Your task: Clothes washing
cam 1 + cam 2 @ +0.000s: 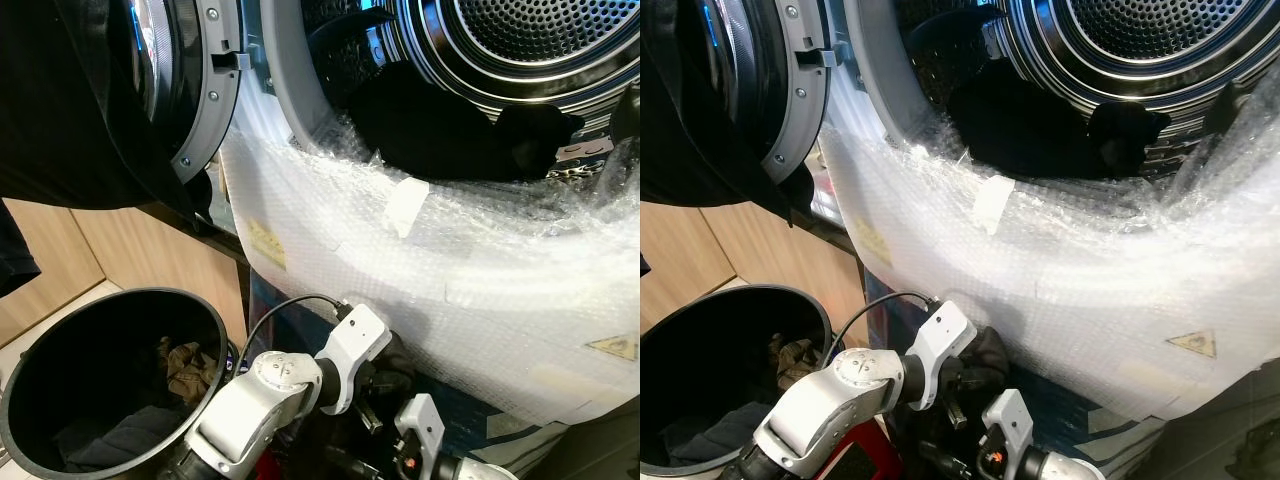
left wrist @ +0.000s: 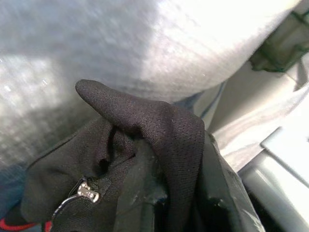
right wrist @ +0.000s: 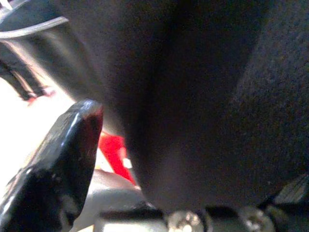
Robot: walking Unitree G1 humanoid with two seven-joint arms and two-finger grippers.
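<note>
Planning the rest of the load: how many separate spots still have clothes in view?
3. Dark clothes lie in the washer drum mouth; a black garment is bunched at the left gripper; olive and dark pieces sit in the black bin. More may be hidden underneath.

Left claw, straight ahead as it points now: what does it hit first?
Probably the bubble wrap on the washer front. The left claw holds a black garment, and the wrap lies just beyond it; depth is unclear.
</note>
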